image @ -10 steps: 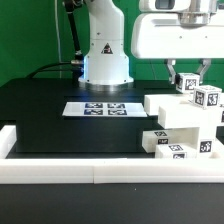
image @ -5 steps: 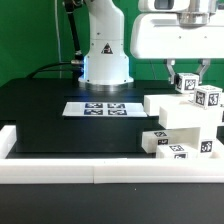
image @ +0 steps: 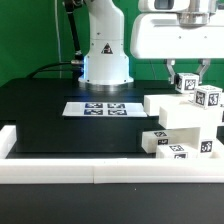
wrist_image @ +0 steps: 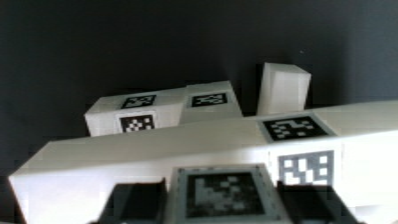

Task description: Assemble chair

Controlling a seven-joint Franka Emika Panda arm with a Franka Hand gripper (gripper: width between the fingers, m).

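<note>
- Holding steady, nothing is shifting: the gripper [image: 186,82] is staying clamped on a small tagged block [wrist_image: 222,190].
- Sitting atop the chair [image: 180,125], right of the marker board [image: 96,108], the block is probably being seated.

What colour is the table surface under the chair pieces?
Black, a matte table surface; the chair pieces on it are white. The exterior view shows it best.
</note>
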